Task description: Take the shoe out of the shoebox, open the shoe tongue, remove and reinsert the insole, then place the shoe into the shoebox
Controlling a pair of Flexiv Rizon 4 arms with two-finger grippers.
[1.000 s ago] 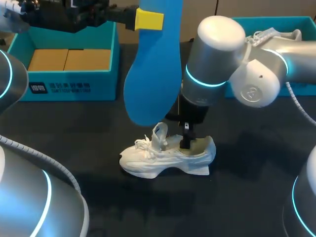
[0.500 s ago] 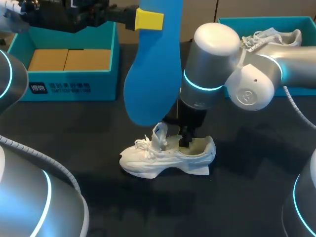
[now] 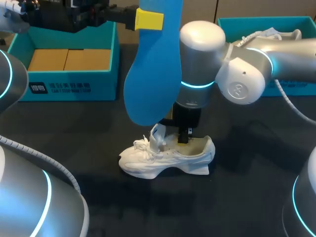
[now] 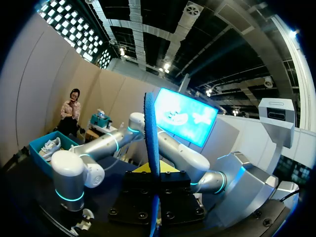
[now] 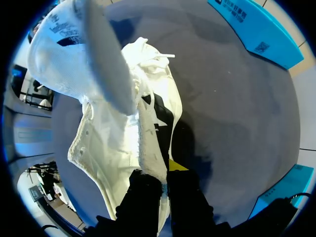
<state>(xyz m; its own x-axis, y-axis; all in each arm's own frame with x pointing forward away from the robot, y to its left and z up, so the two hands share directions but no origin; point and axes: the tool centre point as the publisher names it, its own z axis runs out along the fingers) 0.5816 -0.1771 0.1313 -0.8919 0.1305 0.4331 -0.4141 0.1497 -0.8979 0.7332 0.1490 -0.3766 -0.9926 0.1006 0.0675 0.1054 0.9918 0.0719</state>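
Blue foam insole (image 3: 150,79) hangs unmoved above the worktop's middle, pinched near its top end by the left gripper (image 3: 148,19), while the right arm has swung its wrist leftward over the last second. The right gripper (image 3: 183,139) stays clamped narrow on the padded collar of the white shoe (image 3: 165,159). That shoe sits upright mid-worktop, well apart from the teal shoebox (image 3: 74,81) at the far left corner, and has barely moved. I judge this steadies the shoe and spreads its opening, ready for the insole to go back in.
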